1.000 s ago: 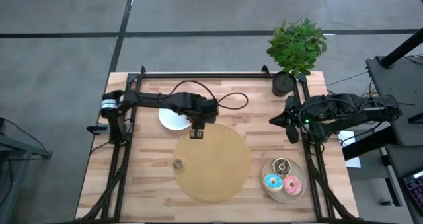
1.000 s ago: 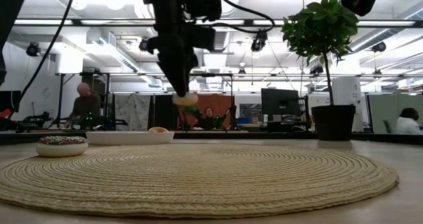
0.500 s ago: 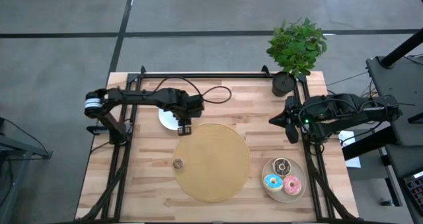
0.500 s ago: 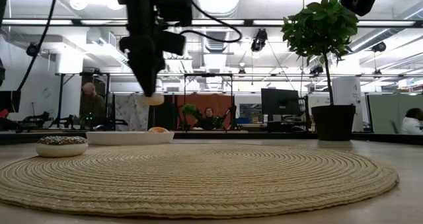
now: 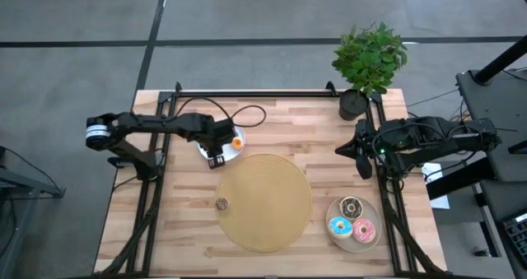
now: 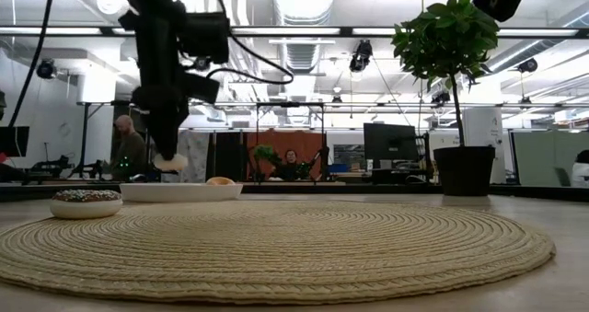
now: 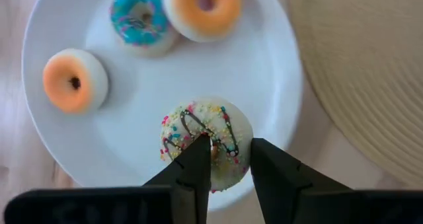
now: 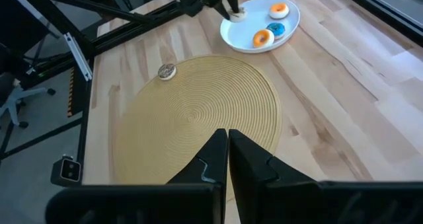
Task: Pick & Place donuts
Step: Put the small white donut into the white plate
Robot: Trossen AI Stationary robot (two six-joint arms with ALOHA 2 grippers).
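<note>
Donut with sprinkles (image 7: 206,143) hangs pinched in my left jaws (image 7: 228,159) above the white plate (image 7: 264,72), clear for setting down; right jaws (image 8: 228,148) wait pressed together.

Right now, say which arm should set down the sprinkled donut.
Left. The left gripper already holds the sprinkled donut over the white plate; the right gripper waits shut, far across the mat.

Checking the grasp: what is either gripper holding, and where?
The left gripper pinches the white sprinkled donut by its ring wall; the right gripper holds nothing.
</note>
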